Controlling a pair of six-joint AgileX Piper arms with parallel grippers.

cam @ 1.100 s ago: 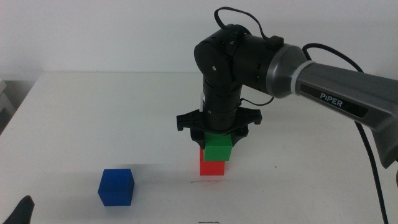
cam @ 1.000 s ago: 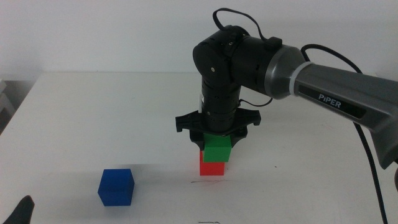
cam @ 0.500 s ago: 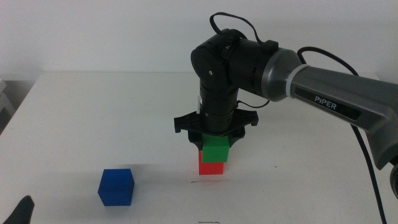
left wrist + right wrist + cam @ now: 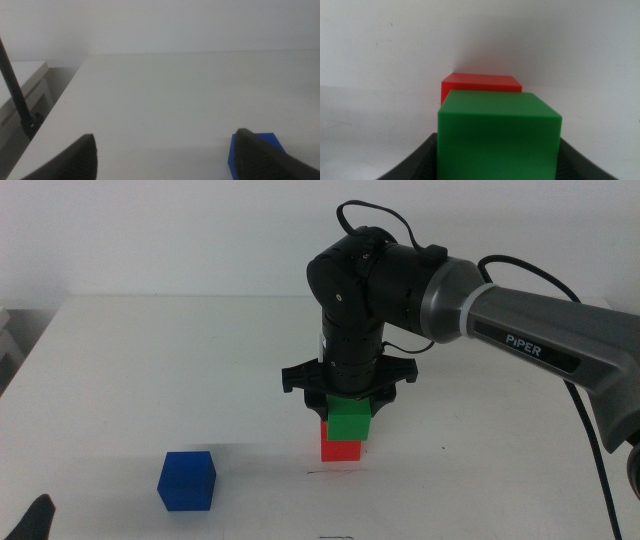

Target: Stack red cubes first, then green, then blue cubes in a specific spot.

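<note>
The green cube (image 4: 350,420) rests on the red cube (image 4: 341,448), set slightly to the right of it. My right gripper (image 4: 349,406) comes straight down from above and is shut on the green cube (image 4: 498,134), its jaws against the cube's two sides. The red cube (image 4: 481,83) shows just beyond it in the right wrist view. The thin dark line (image 4: 322,472) lies on the table just in front of the red cube. At the front left, the blue cube (image 4: 187,480) stands alone. My left gripper (image 4: 172,150) waits open near the blue cube (image 4: 242,162).
The white table's left edge (image 4: 60,100) runs beside the left gripper, with a dark thin stand (image 4: 15,95) beyond it. A second short dark mark (image 4: 335,536) sits at the table's front edge. The left gripper's tip (image 4: 35,520) shows at the bottom left corner.
The right arm is still over the stack. The green cube stays on the red cube, and the blue cube has not moved.
</note>
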